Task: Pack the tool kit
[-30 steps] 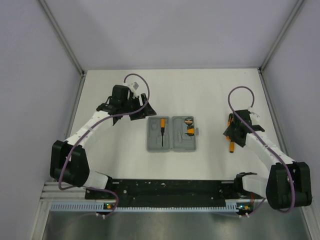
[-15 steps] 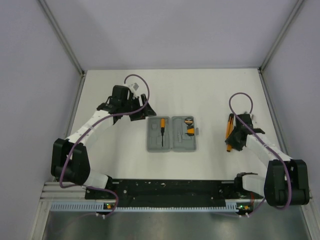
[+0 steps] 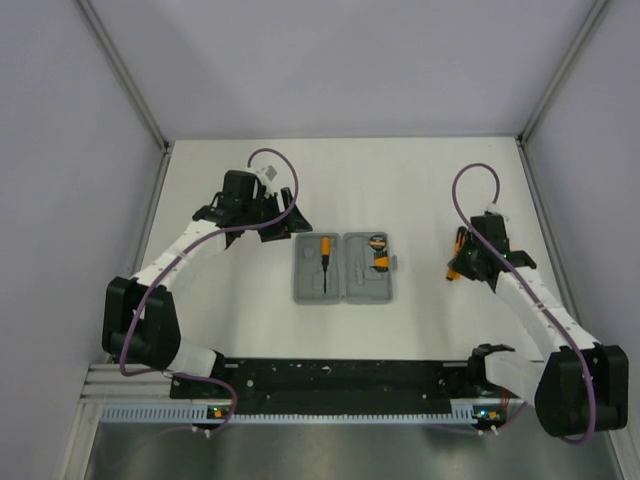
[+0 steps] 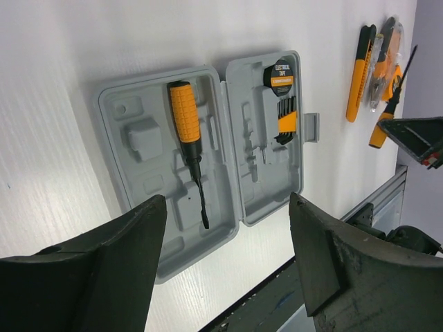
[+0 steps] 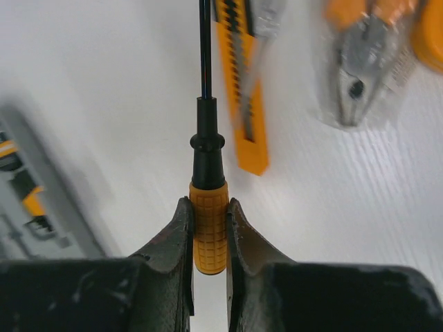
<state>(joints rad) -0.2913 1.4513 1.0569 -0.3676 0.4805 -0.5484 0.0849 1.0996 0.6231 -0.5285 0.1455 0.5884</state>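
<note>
The grey tool kit case [image 3: 345, 285] lies open mid-table, and one orange-and-black screwdriver [image 4: 185, 121] rests in its left half. A round black tape roll [image 4: 280, 75] and an orange bit holder [image 4: 286, 121] sit in the right half. My left gripper [image 4: 228, 200] hovers open above the case's far-left corner, holding nothing. To the right of the case, my right gripper [image 5: 208, 207] is shut on the orange handle of a second screwdriver [image 5: 208, 232], whose shaft points away from it. An orange utility knife [image 5: 242, 83] and pliers [image 5: 360, 69] lie just beyond on the table.
White tabletop [image 3: 400, 190] is bordered by grey walls at the back and both sides. A black rail [image 3: 340, 375] with the arm bases runs along the near edge. The loose tools lie about a hand's width right of the case latch [image 4: 311, 127].
My right gripper has shut on the screwdriver's handle and shifted slightly toward the back of the table. The left arm and the case have not moved.
</note>
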